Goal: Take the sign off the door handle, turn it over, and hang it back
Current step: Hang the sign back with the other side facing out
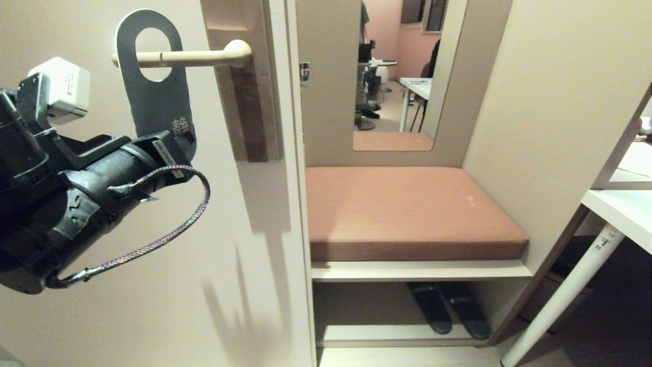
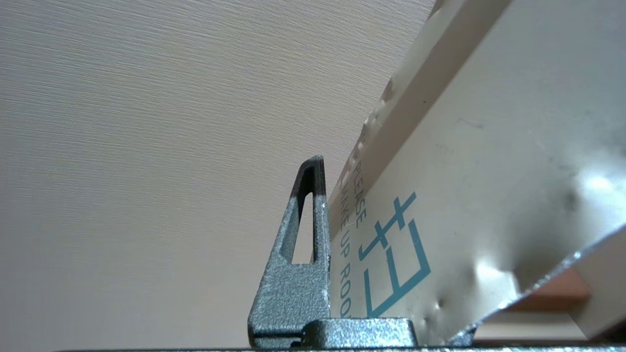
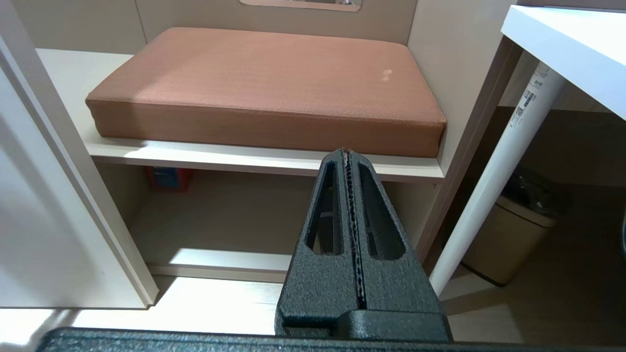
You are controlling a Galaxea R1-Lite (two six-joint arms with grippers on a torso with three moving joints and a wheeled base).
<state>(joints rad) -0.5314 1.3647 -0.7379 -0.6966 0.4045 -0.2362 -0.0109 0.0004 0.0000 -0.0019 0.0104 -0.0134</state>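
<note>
A: Sign [image 1: 155,104]: found hung by its hole over the door handle [image 1: 204,57], close to the lever's free tip and well apart from the brown plate [image 1: 249,102]. Dark face turned outward; white "MAKE UP ROOM" face turned to the door [image 1: 127,255].

B: Grip?

A: Left gripper [image 1: 175,145] noted at the card's lower end, clamped on it. Only one finger [image 2: 298,274] seen flat against the white face from the wrist; the other hidden behind the card, so the pinch was probably thin and near the edge. Right gripper [image 3: 348,156] logged with fingers pressed together on nothing, parked low facing the bench cushion [image 3: 269,83].

B: Step in hand?

A: Judged as sliding the card onto the lever, to hang it back.

B: Advice entered?

A: Recommended sliding straight along the lever toward the brown plate, level with it, never pulling downward: the top of the hole rested on the lever and could have snagged or bent. Advised a small lift first to unload the rim. Advised firm clamping throughout, as a thin card held at one end could pivot. Suggested bringing the hole well past the tip before letting go, and keeping off the door face.
</note>
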